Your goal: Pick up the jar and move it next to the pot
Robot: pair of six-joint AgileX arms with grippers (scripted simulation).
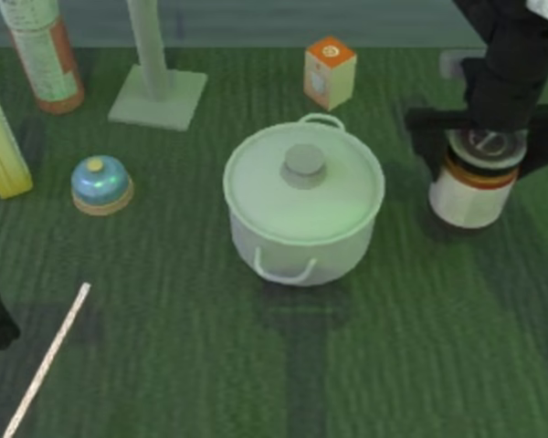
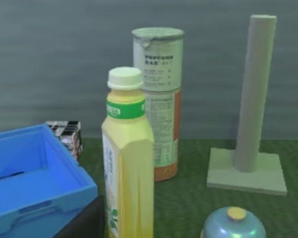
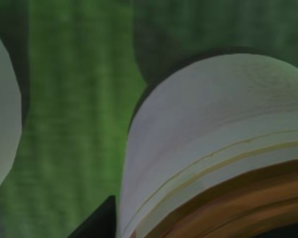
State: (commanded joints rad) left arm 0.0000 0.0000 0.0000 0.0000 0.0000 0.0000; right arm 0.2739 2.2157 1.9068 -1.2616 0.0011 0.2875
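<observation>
Right gripper (image 1: 482,146) closed around jar (image 1: 473,187) at its lid, near table's right edge, well right of pot (image 1: 303,203). Left arm parked at left edge. Risk: jar slipping or tipping from high grip, or knocking pot on approach.

Green carpet-like table mat (image 1: 164,365) covers the whole surface. Far left: tall orange-and-white cylinder popcorn can (image 2: 157,101), upright, w/ pale yellow plastic juice bottle (image 2: 126,163) (white cap, green neck band) just in front of it, also upright. Grey paper-towel stand (image 1: 155,87), square base + upright post, sits right of the can. Small blue dome bell (image 1: 101,183) w/ yellow button lies near the bottle. Small orange-topped white box (image 1: 330,71) at the back, centre-right. Thin pale stick (image 1: 46,360) lies diagonally, front left. Blue plastic bin (image 2: 32,181) & small black patterned cube (image 2: 65,135) beside it show in left wrist view only.
</observation>
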